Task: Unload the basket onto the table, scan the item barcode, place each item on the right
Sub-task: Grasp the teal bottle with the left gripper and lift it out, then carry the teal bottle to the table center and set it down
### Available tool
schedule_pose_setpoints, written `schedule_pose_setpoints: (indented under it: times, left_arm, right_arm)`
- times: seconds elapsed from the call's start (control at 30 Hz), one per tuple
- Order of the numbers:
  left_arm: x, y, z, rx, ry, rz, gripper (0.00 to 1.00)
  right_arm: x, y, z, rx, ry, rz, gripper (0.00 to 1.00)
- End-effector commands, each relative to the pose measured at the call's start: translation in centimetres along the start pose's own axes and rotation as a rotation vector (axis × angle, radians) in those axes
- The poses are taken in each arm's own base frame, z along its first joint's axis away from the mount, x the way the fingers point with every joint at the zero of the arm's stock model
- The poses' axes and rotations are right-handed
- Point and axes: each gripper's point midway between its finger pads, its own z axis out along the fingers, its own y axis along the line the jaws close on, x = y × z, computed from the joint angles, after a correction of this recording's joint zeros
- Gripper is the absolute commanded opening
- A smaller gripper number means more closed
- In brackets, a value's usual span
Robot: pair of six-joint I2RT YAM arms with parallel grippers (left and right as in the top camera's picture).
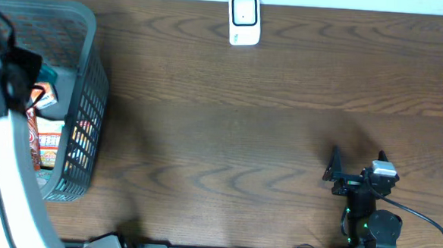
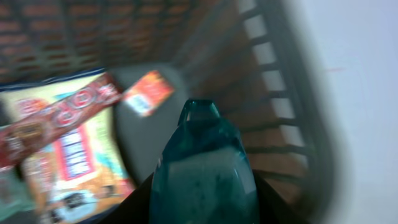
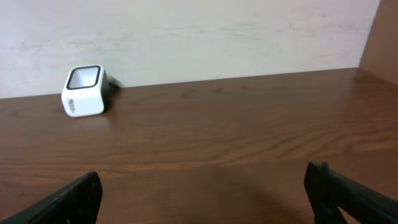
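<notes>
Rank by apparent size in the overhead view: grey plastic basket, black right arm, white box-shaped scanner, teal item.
Grey plastic basket
Black right arm
White box-shaped scanner
Teal item, mostly hidden, so unsure

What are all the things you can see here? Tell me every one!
table: one, brown wood, under everything
basket: one, grey, at the table's left edge
snack packets: several, red, orange and yellow, inside the basket; exact count unclear
teal item: one, teal, inside the basket, being held
scanner: one, white, at the middle of the table's far edge
left gripper: one, black, reaching into the basket, closed on the teal item
right gripper: one, black, over the table's near right part, open and holding nothing
</notes>
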Motion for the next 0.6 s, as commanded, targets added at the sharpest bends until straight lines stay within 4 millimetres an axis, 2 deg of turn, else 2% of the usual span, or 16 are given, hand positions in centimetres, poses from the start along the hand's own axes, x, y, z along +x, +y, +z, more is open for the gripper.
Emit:
schedule_pose_setpoints:
  times: [0.0, 0.13, 0.23, 0.37, 0.57]
  left_arm:
    - [-0.7, -3.9, -6.2, 0.258, -0.023, -0.002, 0.27]
    - [0.7, -6.2, -10.9, 0.437, -0.007, 0.022, 0.27]
    - [3.2, -7.7, -13.2, 0.529, 0.056, 0.073, 0.27]
    - [8.0, -9.6, -13.9, 0.585, 0.186, 0.170, 0.27]
    - [17.9, -12.0, -11.8, 0.564, 0.415, 0.353, 0.27]
  right_arm:
    - [0.0, -0.3, 0.0, 0.013, -0.003, -0.011, 0.99]
    - [0.0, -0.3, 0.0, 0.013, -0.003, -0.011, 0.99]
    - [0.0, -0.3, 0.0, 0.013, -0.003, -0.011, 0.99]
    - [0.0, -0.3, 0.0, 0.013, -0.003, -0.011, 0.99]
    - [0.0, -0.3, 0.0, 0.013, -0.003, -0.011, 0.99]
